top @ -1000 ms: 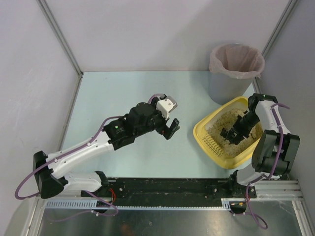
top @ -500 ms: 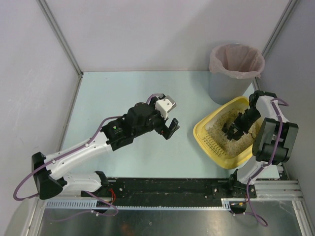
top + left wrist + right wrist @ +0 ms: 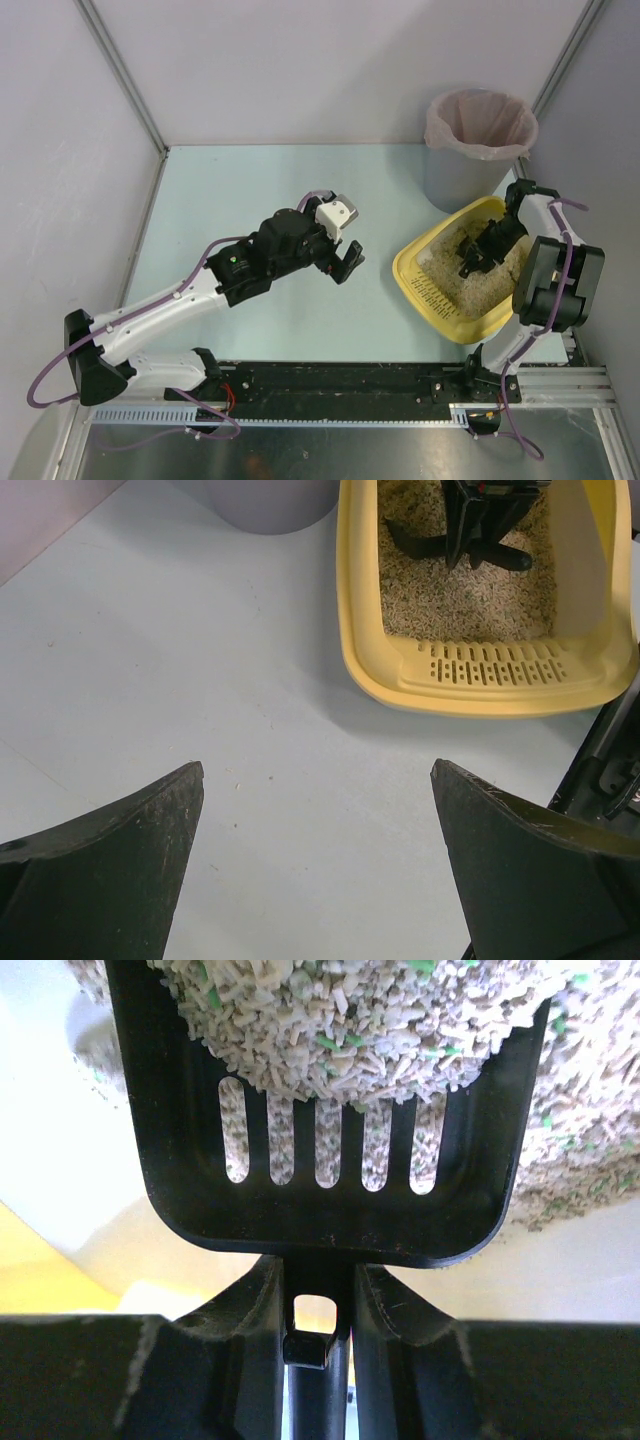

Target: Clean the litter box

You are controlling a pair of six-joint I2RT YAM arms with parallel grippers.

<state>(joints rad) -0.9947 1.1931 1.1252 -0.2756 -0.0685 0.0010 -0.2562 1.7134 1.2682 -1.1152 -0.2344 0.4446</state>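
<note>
Toward 12 o'clock, the scoop (image 3: 320,1225) clamped in the right gripper (image 3: 318,1285) was shifted. The left gripper (image 3: 315,780) is held spread; the scoop's handle is cropped.

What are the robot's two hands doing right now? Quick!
Left gripper: open, holding nothing.
Right gripper: shut on the black scoop, which is loaded with litter.

Litter box (image 3: 408,268): smooth yellow plastic, rim giving off a soft sheen. Litter (image 3: 340,1010) inside it is showing as rough beige pellets, green-flecked. Scoop (image 3: 320,1225) over that litter is looking like matt black plastic, lightly dusted. Table (image 3: 250,190) under the box is reading smooth, matt. Bin (image 3: 450,190) behind the box: smooth grey; its pink liner (image 3: 480,125) is looking like thin crinkled film. Left gripper (image 3: 318,780) fingers (image 3: 110,870) are appearing matt black, scratched.
</note>
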